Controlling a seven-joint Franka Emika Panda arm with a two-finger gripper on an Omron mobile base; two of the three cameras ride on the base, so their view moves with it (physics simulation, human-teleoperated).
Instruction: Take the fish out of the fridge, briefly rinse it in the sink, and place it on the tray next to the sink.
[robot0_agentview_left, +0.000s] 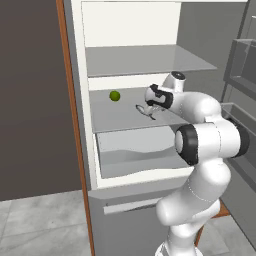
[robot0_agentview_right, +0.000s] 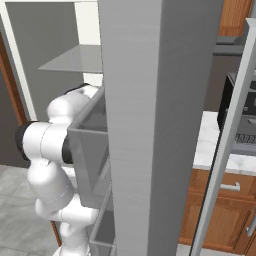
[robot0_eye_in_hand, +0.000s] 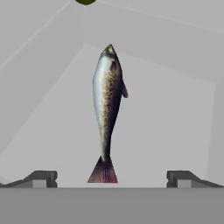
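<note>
The fish (robot0_eye_in_hand: 107, 109) is lying on the middle shelf (robot0_agentview_left: 120, 117) of the open fridge (robot0_agentview_left: 95, 165), well apart from the lime (robot0_agentview_left: 115, 95), and is being approached by the gripper (robot0_eye_in_hand: 111, 177). The fingers (robot0_eye_in_hand: 41, 178) are being held spread wide, released, with the tail lined up between them and nothing grasped. For a good pick, the hand probably ought to be advanced further along the body, so that the thicker middle, not the thin tail, is being closed on, and the shelf is not being scraped.
</note>
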